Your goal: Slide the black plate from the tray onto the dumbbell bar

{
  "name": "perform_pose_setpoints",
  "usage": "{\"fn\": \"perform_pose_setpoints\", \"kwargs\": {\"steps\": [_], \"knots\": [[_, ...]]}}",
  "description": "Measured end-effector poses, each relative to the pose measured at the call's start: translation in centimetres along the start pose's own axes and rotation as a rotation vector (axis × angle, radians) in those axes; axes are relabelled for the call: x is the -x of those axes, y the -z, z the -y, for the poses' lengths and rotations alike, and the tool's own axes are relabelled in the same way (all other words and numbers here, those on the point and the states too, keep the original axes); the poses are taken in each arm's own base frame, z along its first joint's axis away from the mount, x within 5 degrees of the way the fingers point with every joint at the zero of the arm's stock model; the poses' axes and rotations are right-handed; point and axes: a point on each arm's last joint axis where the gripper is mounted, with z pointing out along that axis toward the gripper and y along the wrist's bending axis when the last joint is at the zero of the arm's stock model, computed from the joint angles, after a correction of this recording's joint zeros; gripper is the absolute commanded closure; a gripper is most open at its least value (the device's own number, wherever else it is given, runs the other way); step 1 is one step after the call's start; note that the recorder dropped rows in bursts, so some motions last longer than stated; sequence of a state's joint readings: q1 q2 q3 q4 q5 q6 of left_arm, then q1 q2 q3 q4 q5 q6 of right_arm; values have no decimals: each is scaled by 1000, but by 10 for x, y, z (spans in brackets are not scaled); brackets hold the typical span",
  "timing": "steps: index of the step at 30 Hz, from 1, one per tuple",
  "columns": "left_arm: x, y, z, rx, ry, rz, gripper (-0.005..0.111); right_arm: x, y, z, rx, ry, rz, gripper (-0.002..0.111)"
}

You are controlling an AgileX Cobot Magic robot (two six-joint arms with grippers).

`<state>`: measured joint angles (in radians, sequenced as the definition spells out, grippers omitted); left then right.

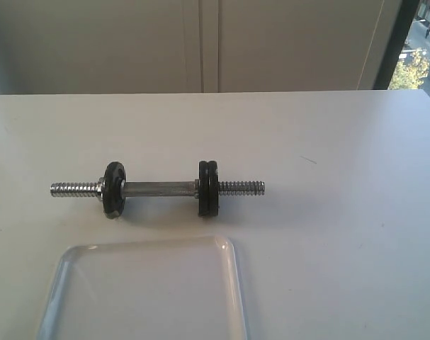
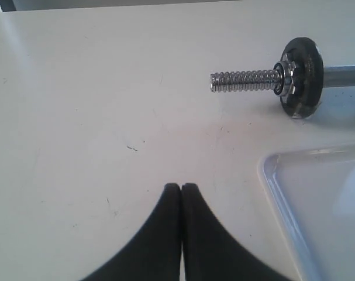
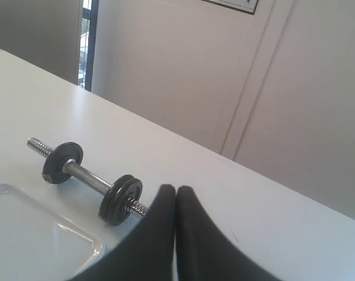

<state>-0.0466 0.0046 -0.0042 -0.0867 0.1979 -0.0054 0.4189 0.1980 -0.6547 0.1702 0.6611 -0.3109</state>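
Observation:
The dumbbell bar (image 1: 158, 188) lies crosswise on the white table (image 1: 342, 156). It carries one black plate (image 1: 114, 188) with a chrome collar toward its left end. Two black plates (image 1: 208, 188) sit pressed together toward its right end, with bare thread beyond them. The translucent tray (image 1: 147, 290) lies in front of the bar with nothing in it. Neither gripper shows in the exterior view. My left gripper (image 2: 181, 186) is shut and empty over bare table, short of the bar's threaded left end (image 2: 244, 81). My right gripper (image 3: 176, 188) is shut and empty, high above the table.
Pale cabinet doors (image 1: 200, 42) stand behind the table's far edge. A window (image 1: 416, 49) shows at the back right. The tray's corner (image 2: 271, 167) lies a short way from the left fingertips.

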Motion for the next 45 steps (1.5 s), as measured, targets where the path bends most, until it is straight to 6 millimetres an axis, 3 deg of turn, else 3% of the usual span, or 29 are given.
{"fn": "perform_pose_setpoints", "kwargs": {"steps": [45], "knots": [[0, 0, 2, -19, -30, 1, 107, 0, 0, 0, 0, -2, 0, 108]]}}
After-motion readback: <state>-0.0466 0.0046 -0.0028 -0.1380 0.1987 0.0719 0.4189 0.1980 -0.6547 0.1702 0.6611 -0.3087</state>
